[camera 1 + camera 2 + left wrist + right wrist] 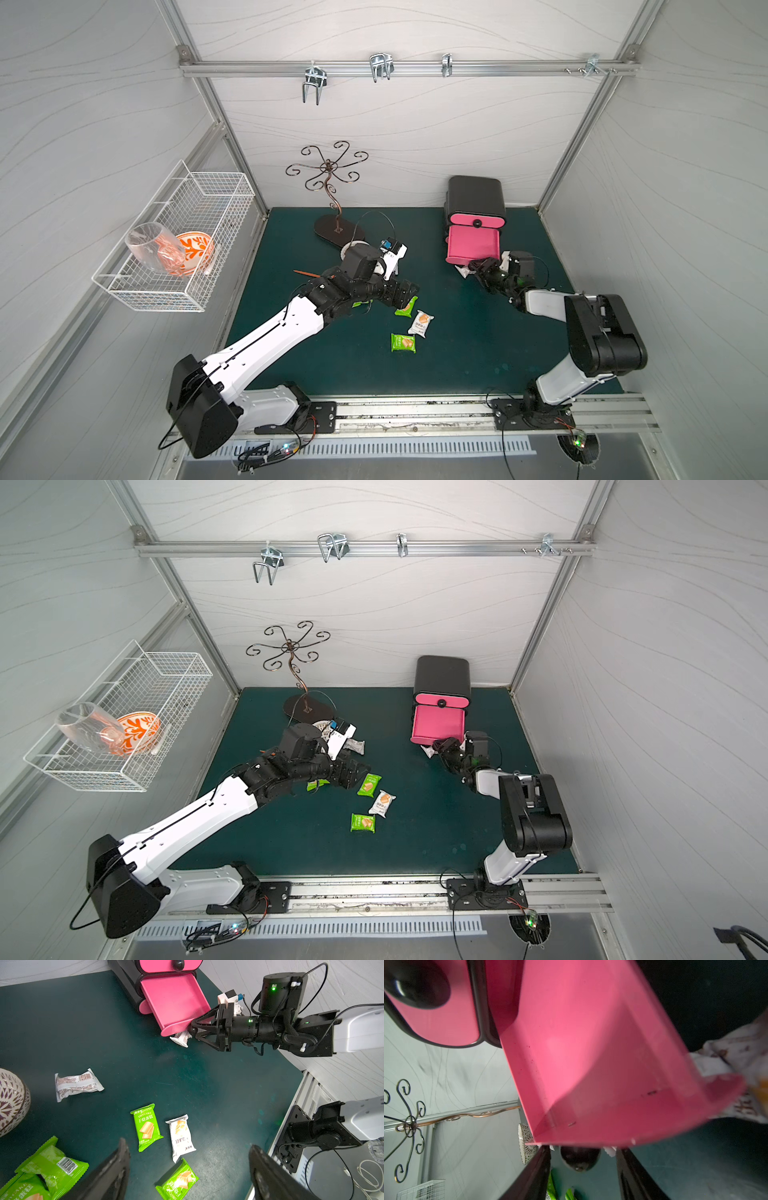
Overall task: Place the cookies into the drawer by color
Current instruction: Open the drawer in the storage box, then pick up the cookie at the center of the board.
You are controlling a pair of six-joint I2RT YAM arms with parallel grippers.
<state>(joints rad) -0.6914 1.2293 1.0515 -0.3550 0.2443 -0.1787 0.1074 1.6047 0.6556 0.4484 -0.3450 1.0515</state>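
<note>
The drawer [473, 243], the middle hot-pink one of a black chest [476, 195], stands pulled out with nothing inside [176, 999]. My right gripper [473, 266] is open at its front, a finger on each side of the black knob [580, 1157] without touching it. White cookies lie under the drawer front. My left gripper [188, 1144] hangs wide open and holds nothing, above the mat's middle. There lie a green cookie [406, 306], a white one [421, 323] and another green one [403, 343]. A silver cookie [78, 1084] lies farther back, more green ones [52, 1165] under my left arm.
A scrolled metal stand [328, 174] rises at the back of the green mat [457, 353]. Near its base sits a patterned bowl [10, 1101]. A white wire basket [183, 232] on the left wall holds a glass and an orange bowl. Hooks hang from the rear rail.
</note>
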